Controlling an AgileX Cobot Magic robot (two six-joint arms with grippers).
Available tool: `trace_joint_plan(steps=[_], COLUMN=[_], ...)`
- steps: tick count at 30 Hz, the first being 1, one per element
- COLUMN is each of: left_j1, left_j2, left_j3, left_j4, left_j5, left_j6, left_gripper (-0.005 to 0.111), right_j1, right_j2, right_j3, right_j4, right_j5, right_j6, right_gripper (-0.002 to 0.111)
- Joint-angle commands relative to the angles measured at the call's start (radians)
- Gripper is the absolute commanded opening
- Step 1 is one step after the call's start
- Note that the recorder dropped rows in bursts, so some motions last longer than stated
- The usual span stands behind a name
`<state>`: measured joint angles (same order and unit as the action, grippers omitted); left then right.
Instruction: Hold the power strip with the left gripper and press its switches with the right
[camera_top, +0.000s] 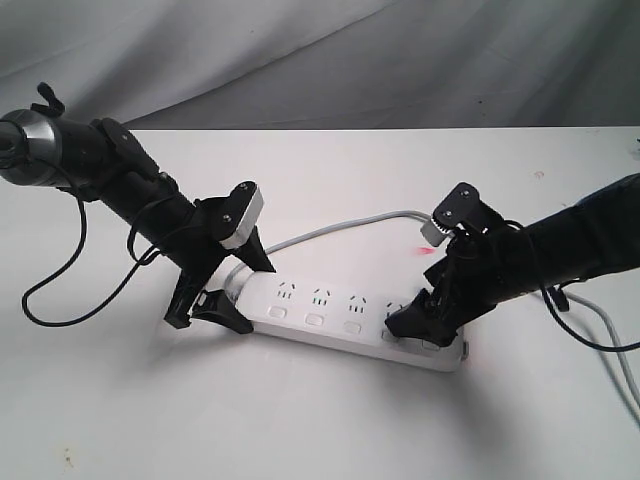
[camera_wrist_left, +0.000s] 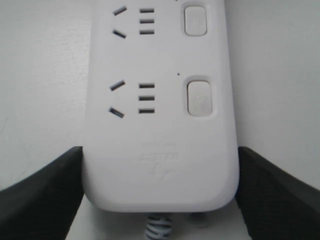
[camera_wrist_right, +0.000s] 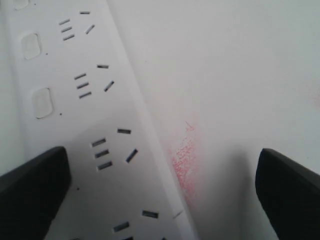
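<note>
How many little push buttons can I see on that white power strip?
3 buttons show clearly in the exterior view: the leftmost, the next, a third mid-strip. The right gripper covers the power strip's far end, so more may be hidden.

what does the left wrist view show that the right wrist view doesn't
Only the left wrist view: the grey cord leaving the power strip, with the left gripper clamping that end. Only the right wrist view: a pink smudge on the table, and the right gripper spread open. Both: the strip's sockets and switches.
</note>
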<state>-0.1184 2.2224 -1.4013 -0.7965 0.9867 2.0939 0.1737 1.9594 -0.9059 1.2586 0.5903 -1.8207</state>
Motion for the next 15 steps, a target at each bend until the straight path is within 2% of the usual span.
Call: trace_joint_plan(steps=[1, 8, 15], left_j1=[-0.002, -0.002, -0.002], left_j2=[-0.003, -0.003, -0.003], left_j3=[-0.005, -0.005, -0.005], left_j4=[0.001, 0.001, -0.001], left_j5=[0.009, 0.009, 0.009], left_j6=[-0.001, -0.001, -0.001], left_gripper=[0.036, 0.036, 0.036], right_j1=[-0.003, -0.039, -0.047], right_j2=[-0.051, -0.21, -0.218], right_j3=[0.009, 0.011, 0.047], right_j4=[0.081, 0.043, -0.049], right_j5=[0.042, 0.023, 0.013], right_j6=[-0.137, -0.115, -0.057], right_gripper=[0.091, 0.091, 0.091])
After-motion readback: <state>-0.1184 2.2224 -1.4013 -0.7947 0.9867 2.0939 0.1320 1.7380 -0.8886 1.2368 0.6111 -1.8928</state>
